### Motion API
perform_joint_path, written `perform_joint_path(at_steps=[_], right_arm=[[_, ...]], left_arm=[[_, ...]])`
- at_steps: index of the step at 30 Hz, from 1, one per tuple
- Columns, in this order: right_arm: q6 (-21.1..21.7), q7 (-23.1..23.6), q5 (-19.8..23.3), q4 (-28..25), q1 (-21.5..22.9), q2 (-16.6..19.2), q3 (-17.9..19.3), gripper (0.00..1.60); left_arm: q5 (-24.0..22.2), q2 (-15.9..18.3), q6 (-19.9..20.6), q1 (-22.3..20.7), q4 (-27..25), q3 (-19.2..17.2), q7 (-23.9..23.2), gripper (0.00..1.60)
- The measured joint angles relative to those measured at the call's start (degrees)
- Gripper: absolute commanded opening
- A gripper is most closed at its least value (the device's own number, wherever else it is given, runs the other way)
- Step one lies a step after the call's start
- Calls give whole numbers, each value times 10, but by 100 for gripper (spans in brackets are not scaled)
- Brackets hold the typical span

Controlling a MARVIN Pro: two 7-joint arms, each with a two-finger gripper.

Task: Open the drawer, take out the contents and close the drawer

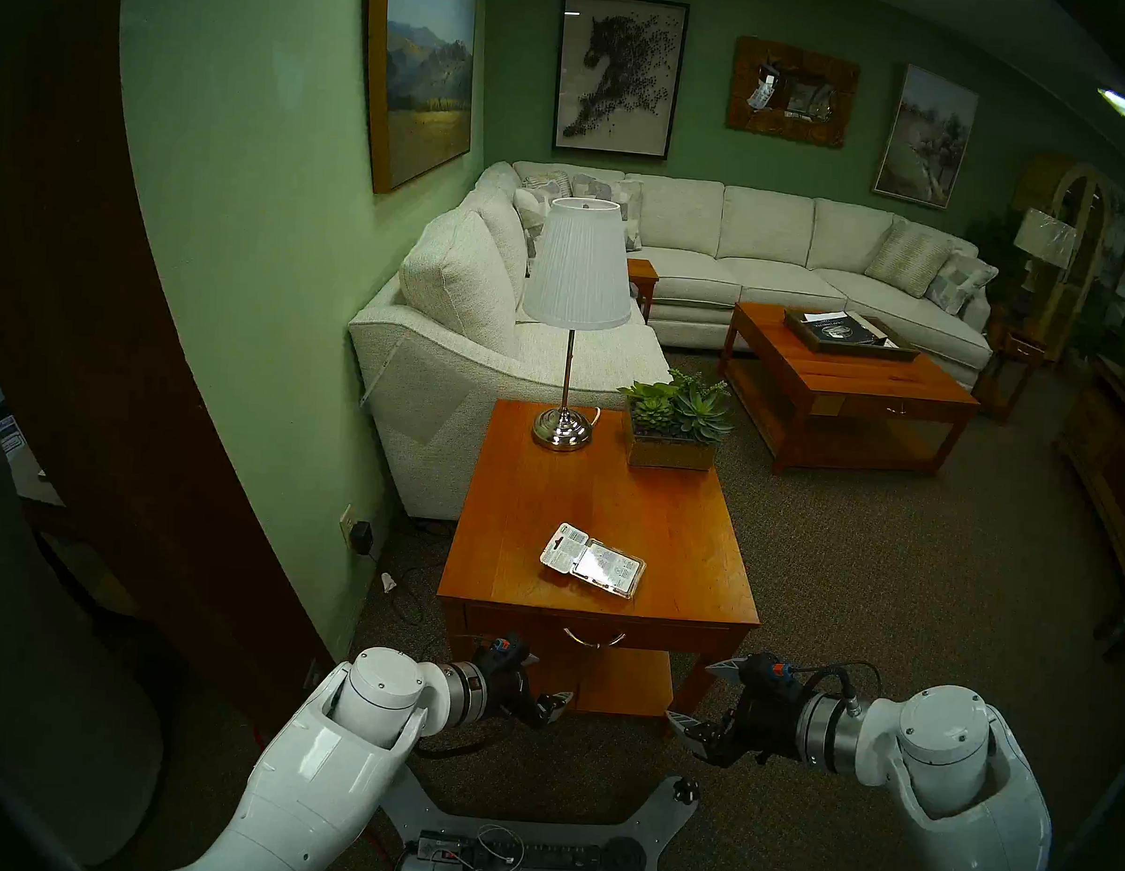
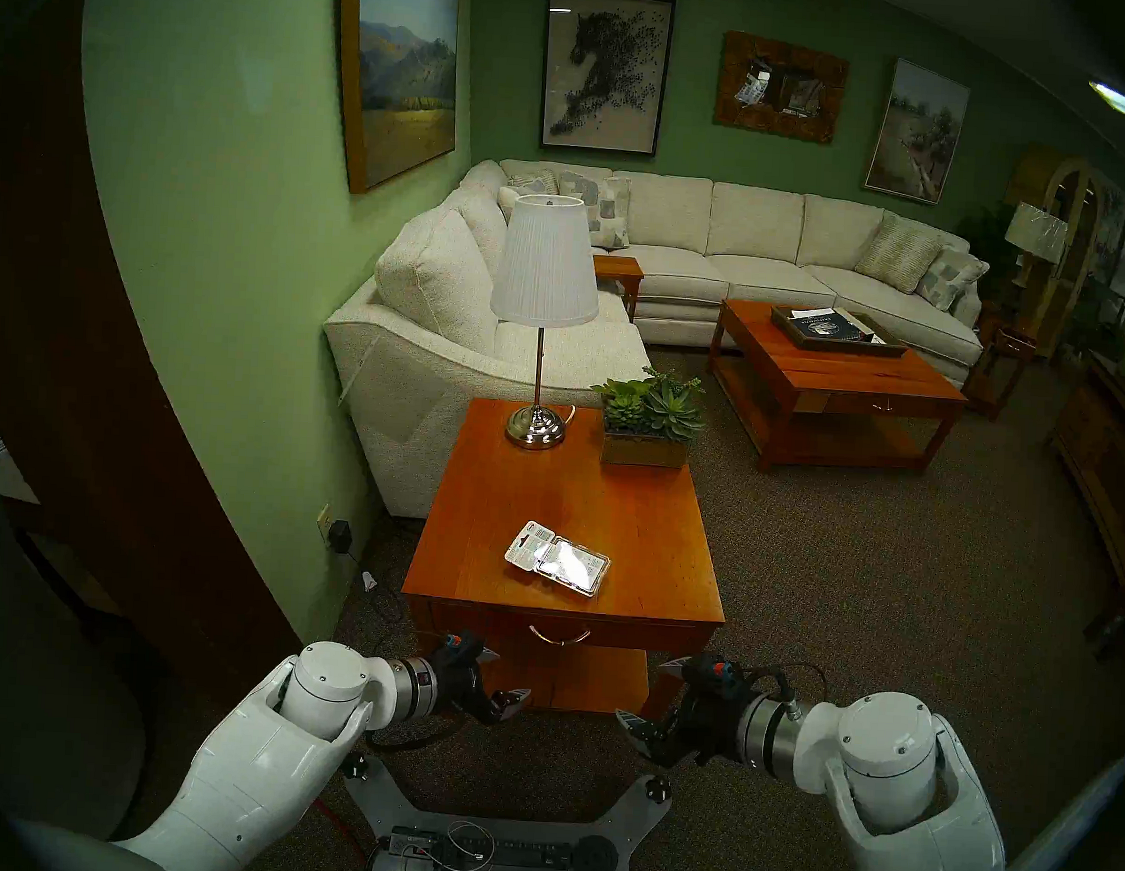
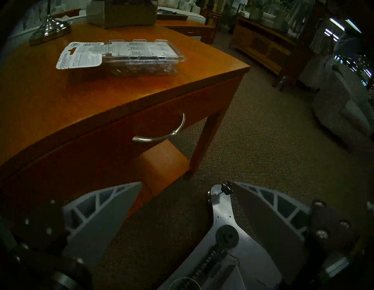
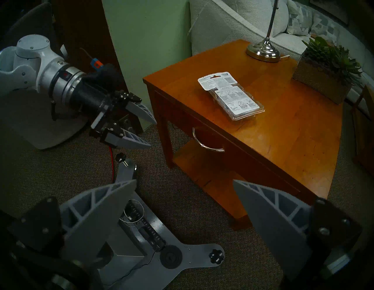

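The drawer (image 1: 666, 635) sits shut in the front of the orange-brown side table (image 1: 691, 529), its curved silver pull (image 1: 593, 636) centred; the pull (image 3: 162, 131) also shows in the left wrist view. The contents, a clear blister pack (image 1: 592, 560) with a white card, lie flat on the table top near the front edge, and the pack (image 4: 230, 95) is plain in the right wrist view. My left gripper (image 1: 544, 681) hangs open and empty in front of the drawer's left end. My right gripper (image 1: 689, 692) is open and empty beside the table's right front leg.
A lamp (image 1: 561, 431) and a succulent planter (image 1: 674, 424) stand at the back of the table top. The table's lower shelf (image 1: 618, 682) lies between my grippers. My base plate (image 1: 526, 833) is on the carpet below. A couch (image 1: 433, 366) and a coffee table (image 1: 842, 381) stand beyond.
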Motion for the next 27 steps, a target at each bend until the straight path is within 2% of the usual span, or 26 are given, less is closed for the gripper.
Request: perform_joint_path(at_steps=[11,19,27], right_arm=[[0,0,0,3,0,0,0,160],[0,0,0,4,0,0,0,160],[-1,0,1,4,0,1,0,160]], left_arm=[[-17,42,-14,40,-68,-49,-23,160],[-32,76,-21,93,-128,-87,-50,160],[-46,90,-25,143,-174,-105,-69,160]])
